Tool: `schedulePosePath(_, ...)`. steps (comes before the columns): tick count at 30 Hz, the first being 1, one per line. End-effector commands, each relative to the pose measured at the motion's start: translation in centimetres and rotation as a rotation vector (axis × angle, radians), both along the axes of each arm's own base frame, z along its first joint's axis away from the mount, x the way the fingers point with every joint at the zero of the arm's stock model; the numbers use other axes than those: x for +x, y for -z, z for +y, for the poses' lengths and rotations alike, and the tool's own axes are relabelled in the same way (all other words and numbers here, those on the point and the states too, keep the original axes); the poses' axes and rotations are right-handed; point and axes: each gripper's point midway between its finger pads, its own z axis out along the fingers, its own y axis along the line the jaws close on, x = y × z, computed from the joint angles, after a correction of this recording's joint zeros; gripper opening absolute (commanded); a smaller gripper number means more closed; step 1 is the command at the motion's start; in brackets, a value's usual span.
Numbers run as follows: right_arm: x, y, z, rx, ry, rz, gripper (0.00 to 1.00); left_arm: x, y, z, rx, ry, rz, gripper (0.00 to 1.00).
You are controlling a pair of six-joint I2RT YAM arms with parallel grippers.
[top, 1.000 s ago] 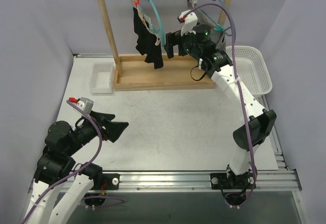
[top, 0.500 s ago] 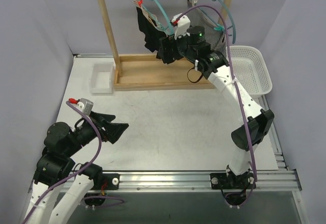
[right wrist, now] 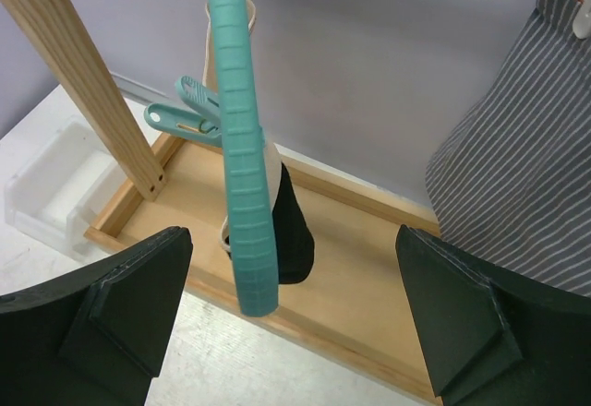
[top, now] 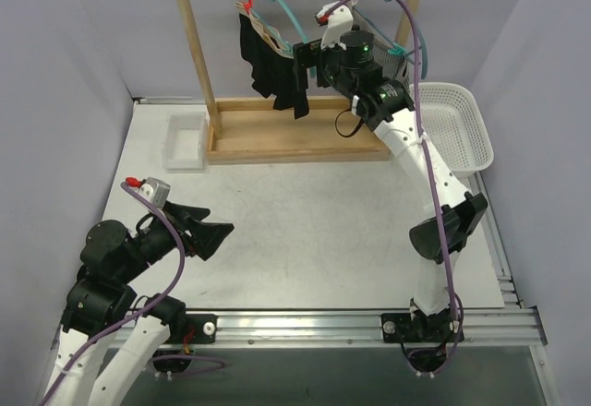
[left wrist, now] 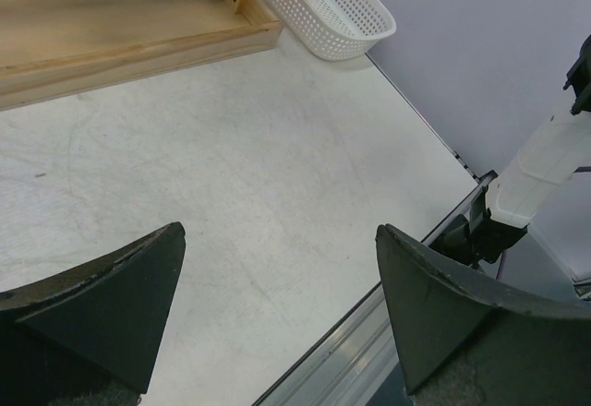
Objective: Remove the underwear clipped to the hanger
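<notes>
My left gripper [left wrist: 277,240] idles high, jaws spread wide over the white tabletop [left wrist: 231,166], arm folded near its base, out of the way, I reckon. The black boxer briefs with tan waistband [top: 263,69] hang pegged by a teal clothes peg [right wrist: 189,117] to a teal plastic hanger [right wrist: 242,148]. My right gripper [right wrist: 291,240], arm stretched high and forward, gapes empty; hanger and black cloth sit just ahead between its jaws. The grey striped boxer briefs [right wrist: 517,166] hang to its right.

Pale lavender walls [top: 83,46] enclose a white table [top: 305,212].
</notes>
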Motion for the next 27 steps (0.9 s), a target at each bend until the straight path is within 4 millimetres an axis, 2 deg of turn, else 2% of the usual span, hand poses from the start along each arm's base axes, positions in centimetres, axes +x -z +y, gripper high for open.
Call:
schedulePosePath(1, 0.3, -2.3, 0.6, 0.017, -0.059, -0.064, 1.00, 0.0, -0.3, -0.1, 0.006, 0.012, -0.015, 0.94)
schedulePosePath(6, 0.4, -2.6, 2.5, 0.069, -0.201, -0.056, 0.92, 0.2, -0.2, -0.1, 0.010, 0.010, -0.013, 0.94)
schedulePosePath(7, 0.4, -3.5, 2.7, 0.082, -0.211, -0.075, 0.88, 0.2, -0.3, -0.1, 0.009, 0.010, -0.016, 0.94)
schedulePosePath(9, 1.0, -3.1, 3.2, 0.086, -0.216, -0.067, 0.75, 0.2, -0.1, -0.1, 0.012, 0.007, -0.014, 0.94)
schedulePosePath(10, 1.1, -3.5, 3.3, 0.090, -0.217, -0.073, 0.61, 0.1, -0.1, 0.0, 0.014, 0.005, -0.014, 0.94)
schedulePosePath(14, 1.4, -2.9, 3.5, 0.093, -0.222, -0.061, 0.36, -0.1, 0.0, 0.2, 0.026, -0.001, -0.015, 0.94)
schedulePosePath(19, 1.6, -2.2, 3.5, 0.084, -0.217, -0.045, 0.31, -0.2, -0.2, 0.3, 0.025, -0.002, -0.026, 0.94)
schedulePosePath(24, 2.1, -2.2, 3.4, 0.078, -0.202, -0.052, 0.46, 0.0, -0.1, 0.1, 0.024, 0.004, -0.019, 0.94)
schedulePosePath(25, 2.2, -2.8, 3.3, 0.083, -0.199, -0.065, 0.45, 0.1, -0.2, 0.1, 0.024, 0.005, -0.019, 0.94)
schedulePosePath(27, 2.6, -2.7, 3.3, 0.086, -0.188, -0.065, 0.35, 0.1, -0.3, 0.1, 0.024, 0.004, -0.019, 0.94)
